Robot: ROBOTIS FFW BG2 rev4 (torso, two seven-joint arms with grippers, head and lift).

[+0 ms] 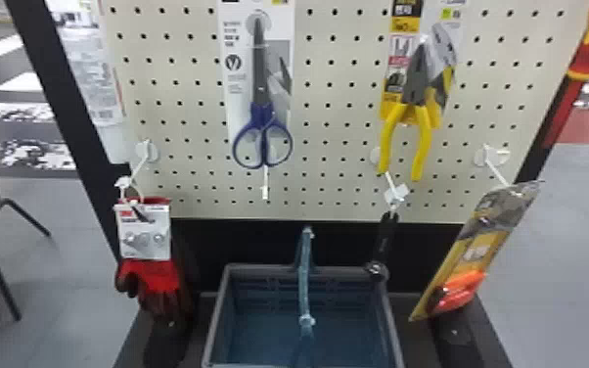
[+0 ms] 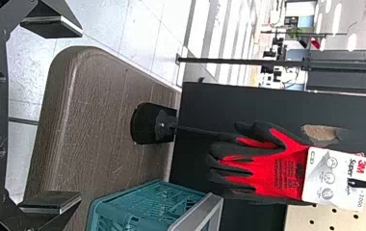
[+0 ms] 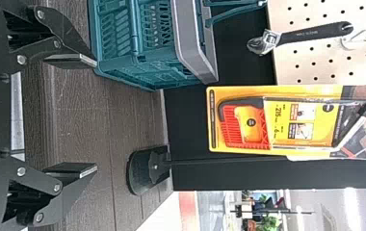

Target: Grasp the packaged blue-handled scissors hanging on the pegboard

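Left gripper (image 2: 80, 114) and right gripper (image 3: 96, 115) are open. Scissors (image 1: 260, 78) should be light and stiff; grip across blue handles (image 1: 260, 115).

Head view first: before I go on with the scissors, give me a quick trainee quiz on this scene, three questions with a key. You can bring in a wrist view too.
1. Multiple choice: in the head view, what hangs to the right of the scissors, about level with them?
(a) gloves
(b) pliers
(c) wrench
2. True or false: the right end effector is open, with nothing between its fingers.
3. Fill in the blank: in the head view, the gray-rimmed ____ stands below the pegboard.

Key: 1 b; 2 true; 3 basket.
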